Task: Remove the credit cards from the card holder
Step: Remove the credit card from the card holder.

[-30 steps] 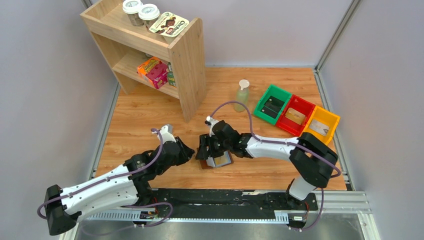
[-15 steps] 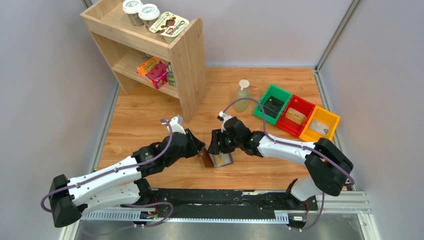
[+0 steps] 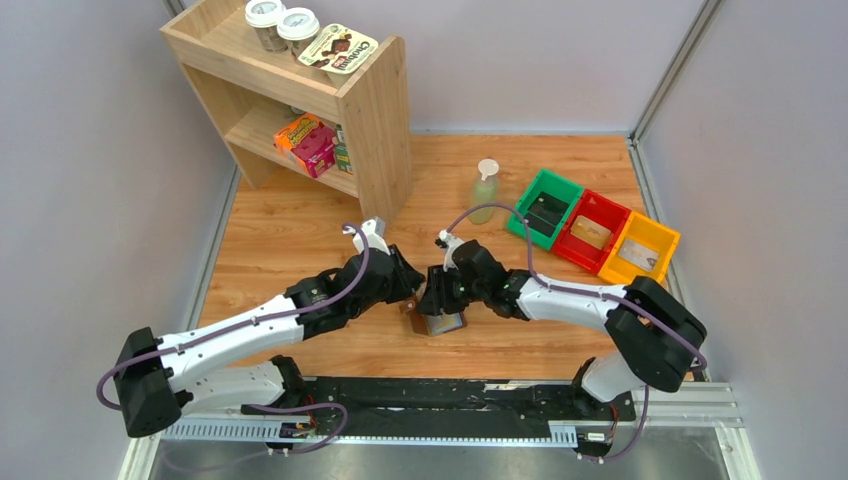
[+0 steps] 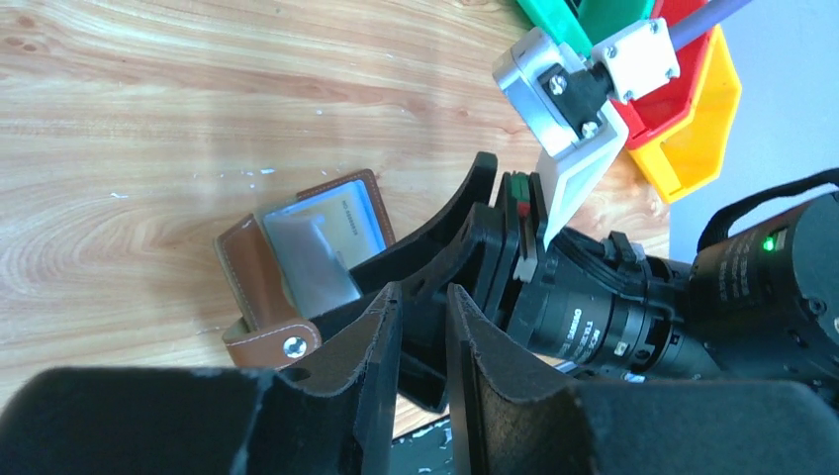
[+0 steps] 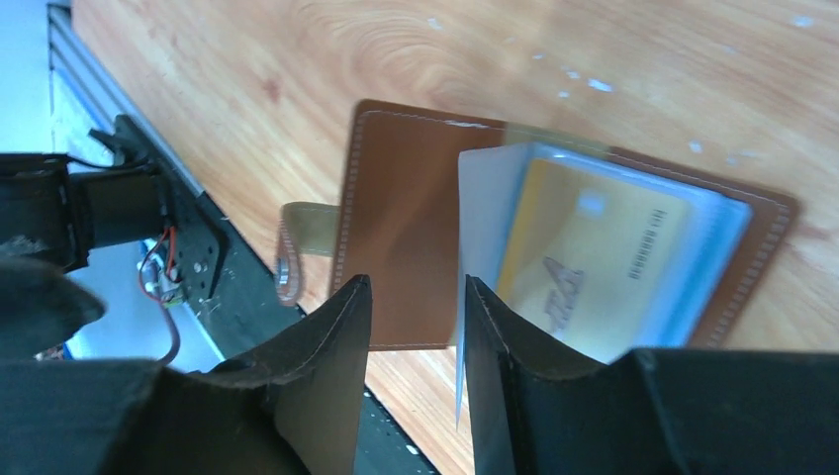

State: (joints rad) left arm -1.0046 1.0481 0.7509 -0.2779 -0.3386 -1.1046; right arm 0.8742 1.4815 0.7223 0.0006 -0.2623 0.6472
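The brown leather card holder point(image 3: 441, 324) lies open on the wood between both arms, its snap tab point(image 4: 274, 343) towards the near edge. In the right wrist view a tan-gold credit card point(image 5: 594, 252) sits in the card holder's point(image 5: 406, 198) grey-blue pocket. My right gripper point(image 5: 417, 284) hovers over it, open, with the edge of a thin pale panel point(image 5: 461, 297) against one finger's inner face. My left gripper point(image 4: 423, 295) is open with a narrow gap and holds nothing. It sits just left of the card holder point(image 4: 252, 272), close to the right gripper point(image 3: 432, 300).
Green point(image 3: 522, 203), red point(image 3: 573, 222) and yellow point(image 3: 660, 238) bins stand at the right, each with a card inside. A pale bottle point(image 3: 484, 190) stands behind the arms. A wooden shelf point(image 3: 375, 130) with boxes and cups fills the back left.
My left arm has reached forward and to the right, up to the card holder. The right gripper's jaws have narrowed over the open card holder.
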